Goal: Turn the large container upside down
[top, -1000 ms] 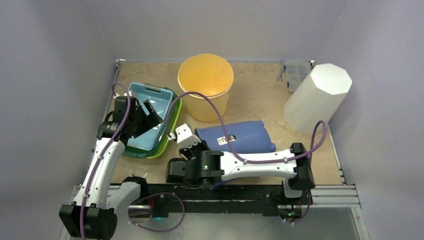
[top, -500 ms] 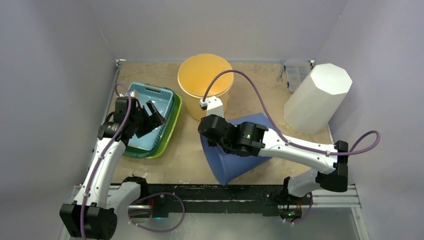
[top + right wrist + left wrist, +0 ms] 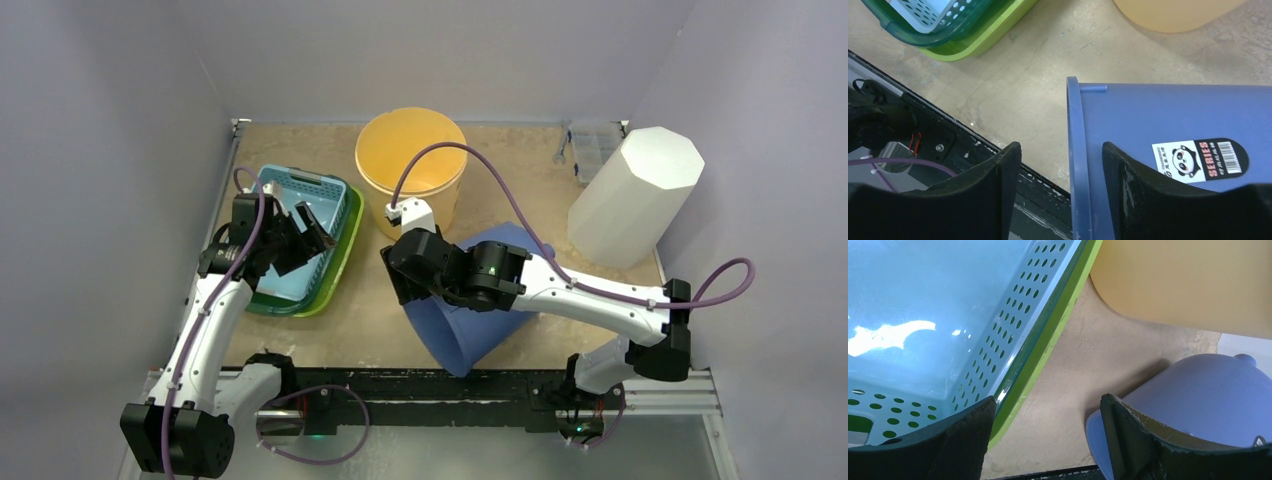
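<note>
The blue container [image 3: 470, 335] was found lying tilted on its side just in front of the yellow bucket [image 3: 412, 170]. Its base was turned toward the bucket and its open rim away from it. The right fingers [image 3: 998, 190] were seen spread, with that rim standing in the gap between them. Whether either finger touched the plastic could not be told. The left fingers [image 3: 958, 440] were held spread and empty over the edge of the blue basket [image 3: 300, 240], left of the bucket and apart from the work.

The step in hand was judged to be the tipping itself — only half done, the mouth not yet faced down. For the next move, a firm pinch on the rim would be called for. The rim would then be swung over — away from the bucket — until the mouth was laid flat on the tabletop [image 3: 370, 320].
</note>
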Robot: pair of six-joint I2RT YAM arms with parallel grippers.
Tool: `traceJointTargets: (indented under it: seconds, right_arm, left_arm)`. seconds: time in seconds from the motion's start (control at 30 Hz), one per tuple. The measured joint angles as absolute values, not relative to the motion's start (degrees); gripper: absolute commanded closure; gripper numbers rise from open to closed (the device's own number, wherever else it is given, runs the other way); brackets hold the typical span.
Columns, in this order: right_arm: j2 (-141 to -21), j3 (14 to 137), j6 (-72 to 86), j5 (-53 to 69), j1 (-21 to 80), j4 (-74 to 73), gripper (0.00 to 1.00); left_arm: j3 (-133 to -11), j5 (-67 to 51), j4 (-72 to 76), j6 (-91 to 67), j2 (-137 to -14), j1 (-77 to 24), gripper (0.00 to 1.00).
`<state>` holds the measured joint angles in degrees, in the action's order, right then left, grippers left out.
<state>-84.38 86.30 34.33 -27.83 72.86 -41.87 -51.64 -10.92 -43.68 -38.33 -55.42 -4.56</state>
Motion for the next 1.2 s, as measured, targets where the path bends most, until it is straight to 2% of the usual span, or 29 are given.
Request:
traceJointTargets:
  seconds: [0.23,0.5,0.63,0.7,0.77,0.87,0.9,1.2]
  right_arm:
    - [-83.18,88.73,31.83,-27.81,72.93,-45.43,0.35]
    - [-73.67,86.48,30.37,-23.88,73.01,-48.66,0.46]
    - [-73.30,84.09,30.37,-21.30,73.01,-49.06,0.52]
    - [-75.24,83.59,30.39,-20.64,73.01,-49.41,0.59]
    - [-77.30,83.42,29.95,-20.49,73.01,-48.90,0.62]
    - [-77.49,83.46,29.32,-21.21,72.84,-47.07,0.80]
    - [-77.36,83.46,29.10,-21.26,72.79,-47.00,0.82]
    - [-78.56,84.68,28.36,-21.32,72.86,-47.20,0.77]
  left_arm:
    - [-51.62,-11.40,-43.22,-38.28,-55.57,-4.56,0.25]
    - [-51.62,-11.84,-42.83,-38.11,-56.14,-4.56,0.25]
    - [-51.62,-12.12,-42.70,-38.11,-56.16,-4.56,0.25]
    - [-51.62,-12.27,-42.68,-38.09,-56.16,-4.56,0.25]
    - [-51.62,-12.29,-42.68,-38.09,-56.16,-4.56,0.25]
    - [-51.59,-12.32,-42.68,-38.06,-56.16,-4.56,0.25]
    - [-51.59,-12.34,-42.68,-38.06,-56.16,-4.56,0.25]
    - [-50.68,-12.64,-42.57,-37.89,-56.14,-4.56,0.25]
